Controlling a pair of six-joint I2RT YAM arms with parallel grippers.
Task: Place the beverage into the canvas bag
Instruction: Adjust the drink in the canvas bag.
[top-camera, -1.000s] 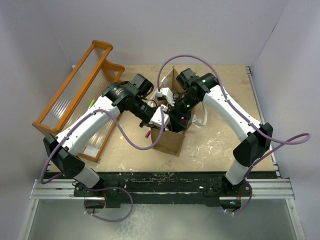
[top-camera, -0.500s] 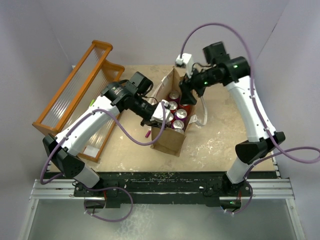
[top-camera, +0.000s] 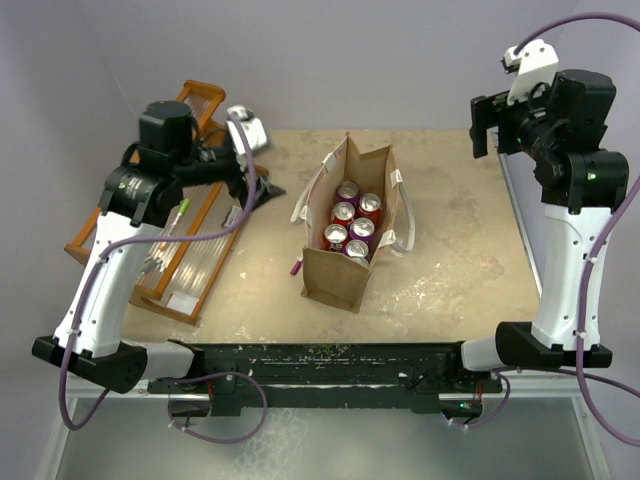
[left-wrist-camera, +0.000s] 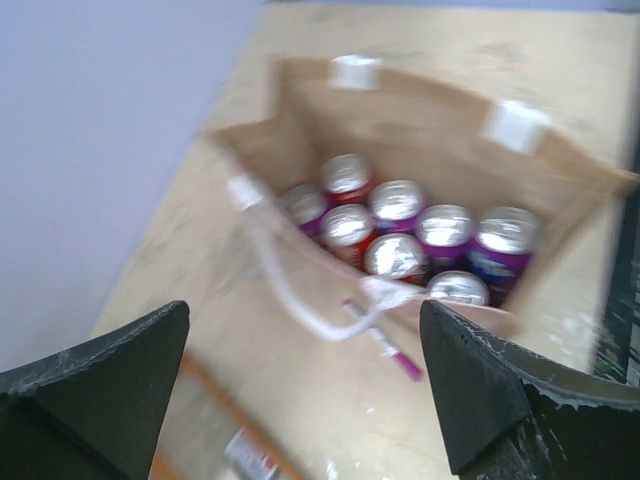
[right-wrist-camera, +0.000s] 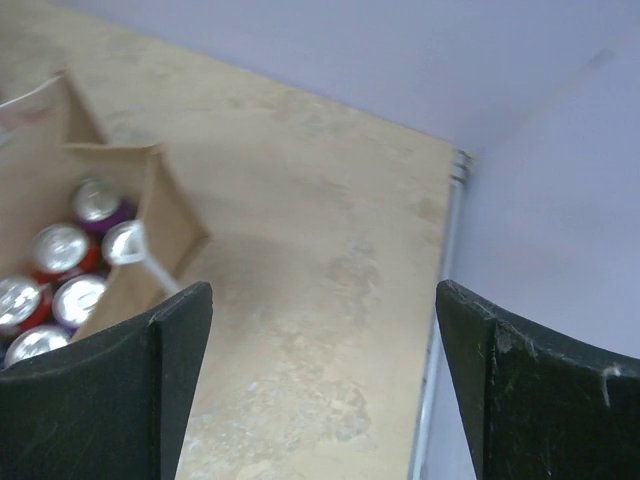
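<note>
Upright near the middle of the table (top-camera: 450, 260): the canvas bag (top-camera: 335, 285), tan-brown, mouth open, with white loop handles (top-camera: 405, 235) drooping over both long sides. Packed inside, standing on end in two rows: the cans (top-camera: 343, 212), silver tops up, bodies red and purple. Printing on the cans too blurred to read in either wrist view and too small from above; no legible writing on the bag either.

Flat on the table just beside the bag's near left corner: a thin white stick (top-camera: 296, 267) with a magenta tip, unmarked as far as can be told.

Raised over the table's left side, above the orange slatted rack (top-camera: 110, 215) and well apart from the bag: left claw (top-camera: 262, 180), released, jaws spread wide, nothing between them, wrist camera looking down into the bag's mouth.

High at the far right corner, also well apart from the bag: right claw (top-camera: 493, 130), likewise released and empty, jaws wide.
</note>
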